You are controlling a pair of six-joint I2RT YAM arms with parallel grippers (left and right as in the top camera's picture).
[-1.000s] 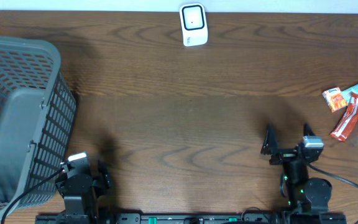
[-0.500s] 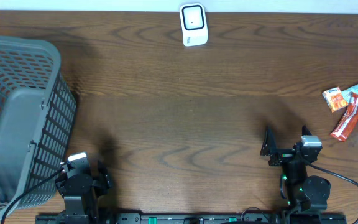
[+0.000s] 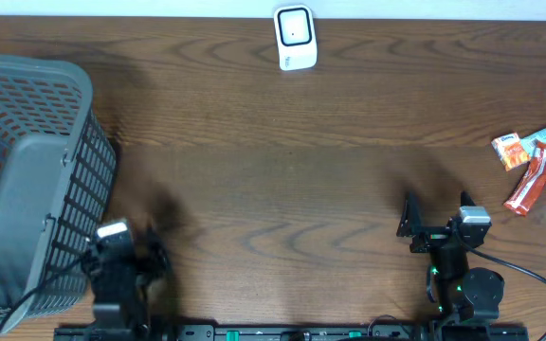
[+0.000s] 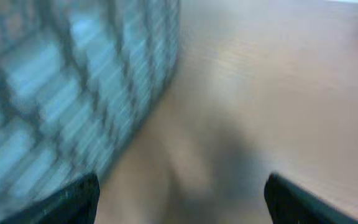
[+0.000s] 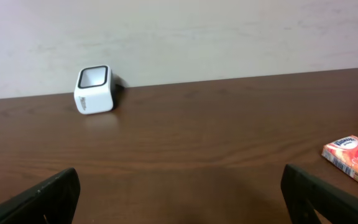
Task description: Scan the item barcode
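Seeing right gripper point(image 3: 437, 216) gaping wide, empty, near the tabletop's front edge. Reading left gripper point(image 4: 179, 202) as spread and empty too, at the front-left corner just beside the basket point(image 3: 27, 180); wrist view smearing, so probably not touching. Spotting snack packets point(image 3: 510, 151) lying at the right edge, apart from both. Noting scanner point(image 3: 294, 38) standing at the far edge.

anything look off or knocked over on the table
Nothing stands out. The scanner stands at the far edge, the snack packets lie clustered at the right, the basket sits at the left. Nothing spilled or damaged; the left wrist view is too blurred to judge.
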